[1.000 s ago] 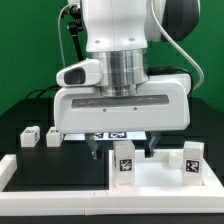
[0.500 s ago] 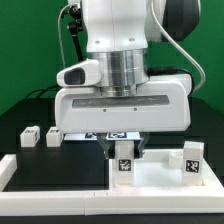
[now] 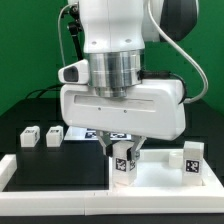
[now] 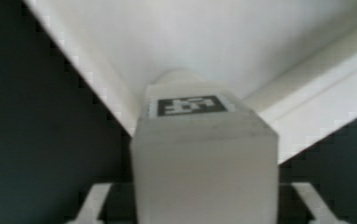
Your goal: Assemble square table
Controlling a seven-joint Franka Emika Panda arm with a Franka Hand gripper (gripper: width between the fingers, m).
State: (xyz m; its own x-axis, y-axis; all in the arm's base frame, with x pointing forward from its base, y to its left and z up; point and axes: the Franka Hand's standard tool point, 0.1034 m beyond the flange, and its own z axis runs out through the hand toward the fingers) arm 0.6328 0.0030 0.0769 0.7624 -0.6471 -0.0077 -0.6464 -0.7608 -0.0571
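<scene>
The white square tabletop (image 3: 160, 178) lies at the exterior view's lower right. One white tagged leg (image 3: 124, 162) stands upright at its near-left corner. My gripper (image 3: 123, 152) reaches down over this leg, with a finger tight on each side, shut on it. In the wrist view the leg (image 4: 201, 150) fills the middle between my gripper's (image 4: 205, 208) fingers (image 4: 100, 205), above the tabletop (image 4: 175, 40). A second leg (image 3: 192, 160) stands on the tabletop's right side. Two loose legs (image 3: 29, 136) (image 3: 53, 134) lie on the black table at the left.
The marker board (image 3: 108, 133) lies behind the held leg, mostly hidden by my hand. Long white border rails (image 3: 55, 187) run along the front and left of the black table. A green backdrop stands behind.
My fingers have drawn in from a wide spread to the sides of the leg. The hand has then turned about its vertical axis over the leg.
</scene>
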